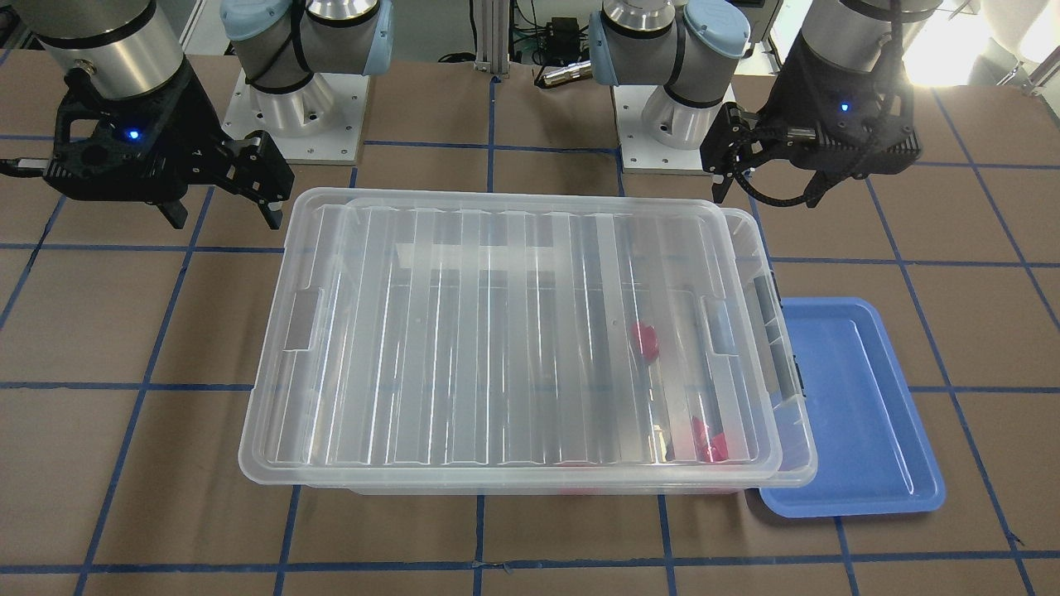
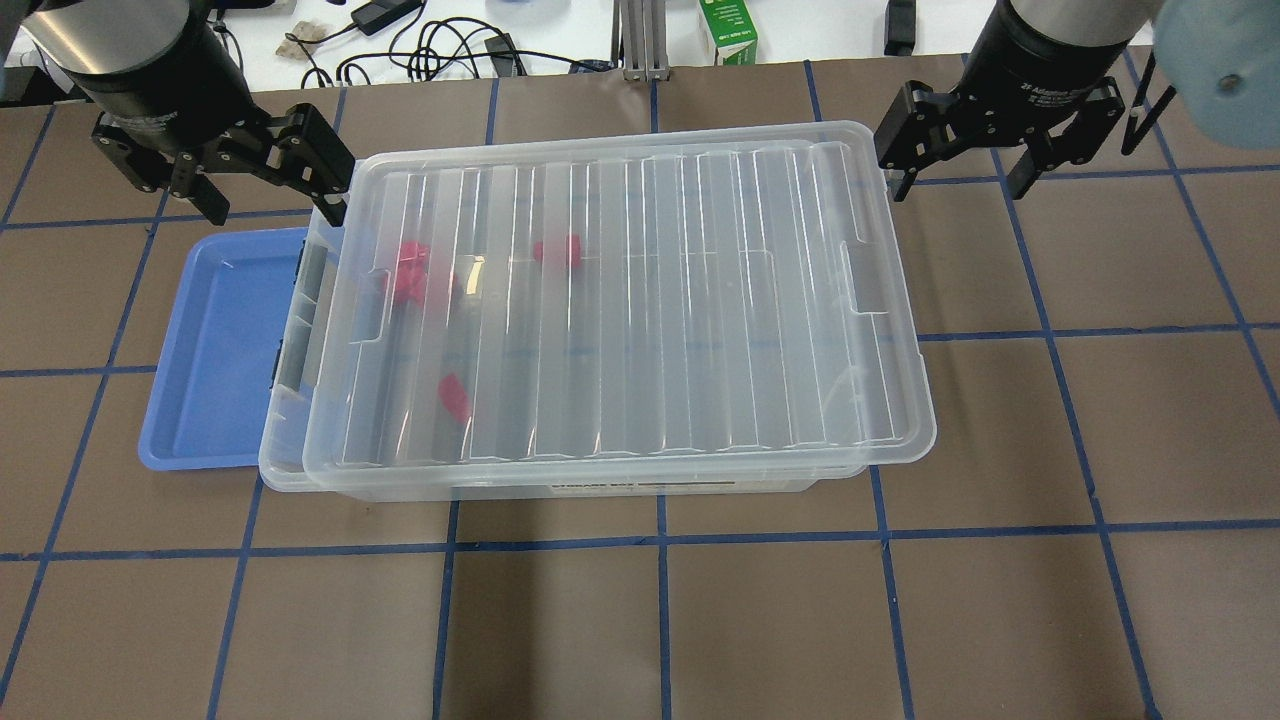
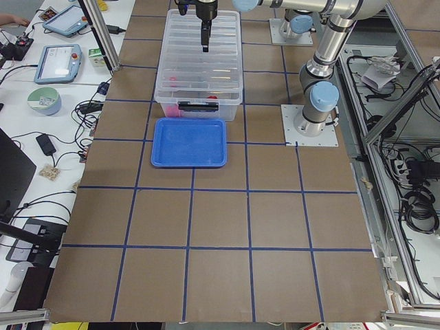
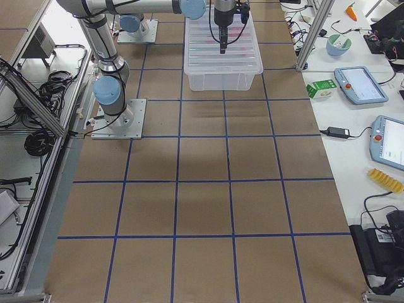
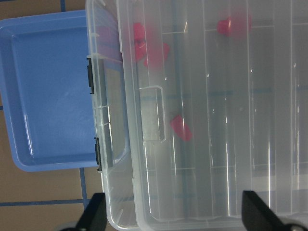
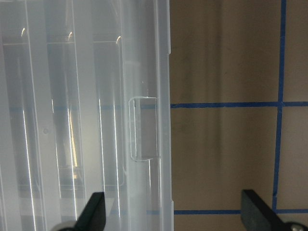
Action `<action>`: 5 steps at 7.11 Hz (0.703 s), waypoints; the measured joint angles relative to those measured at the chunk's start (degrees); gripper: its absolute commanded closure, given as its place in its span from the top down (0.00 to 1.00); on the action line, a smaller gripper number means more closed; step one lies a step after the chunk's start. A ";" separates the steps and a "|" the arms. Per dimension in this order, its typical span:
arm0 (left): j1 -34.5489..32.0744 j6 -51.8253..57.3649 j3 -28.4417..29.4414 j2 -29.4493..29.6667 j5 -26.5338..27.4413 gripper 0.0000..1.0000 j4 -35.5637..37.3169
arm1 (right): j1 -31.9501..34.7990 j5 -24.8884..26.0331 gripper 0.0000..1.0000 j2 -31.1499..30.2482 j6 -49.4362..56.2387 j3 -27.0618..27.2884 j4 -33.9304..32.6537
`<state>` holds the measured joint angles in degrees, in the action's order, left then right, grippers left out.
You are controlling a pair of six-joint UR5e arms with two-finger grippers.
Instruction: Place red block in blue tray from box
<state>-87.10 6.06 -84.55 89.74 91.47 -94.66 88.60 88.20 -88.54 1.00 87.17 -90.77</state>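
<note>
Closest to the robot there's just brown table (image 2: 660, 620) with the blue tape grid, then the long near wall of the box (image 2: 600, 487). The ribbed clear lid (image 2: 640, 300) is lying on top of it, but it's slid off toward the robot's right. That leaves a strip of the box's left end uncovered, where the grey latch (image 2: 300, 300) shows. The red blocks are all inside the box, bunched toward that left end, and you can only see them blurry through the lid. One red block (image 2: 455, 396) sits nearer the robot, a little red clump (image 2: 410, 277) that I can't count properly is further back, and one more (image 2: 558, 250) is beside that, toward the middle. The blue tray (image 2: 215, 340) is flat on the table right up against the box's left end, its inner edge tucked out of sight under the box rim. Further up in the overhead view, the left gripper (image 2: 272, 198) hangs in the air over where the box and tray meet. Its fingers are spread wide with nothing between them. The right gripper (image 2: 955, 182) hangs over the box's other end, also spread wide and holding nothing.
</note>
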 measured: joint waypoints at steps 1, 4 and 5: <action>-0.02 -0.02 -0.04 0.01 0.00 1.00 0.00 | -0.03 -0.07 1.00 0.22 0.49 0.72 -0.20; -0.08 -0.01 -0.08 0.03 0.01 1.00 0.00 | -0.59 0.21 1.00 3.04 1.67 8.83 -9.97; -0.09 0.00 -0.08 0.05 0.02 1.00 0.00 | -0.72 0.27 1.00 3.92 1.98 11.95 -14.83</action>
<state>-87.18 6.06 -84.64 89.80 91.49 -94.66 87.87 88.47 -84.62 2.98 99.11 -105.59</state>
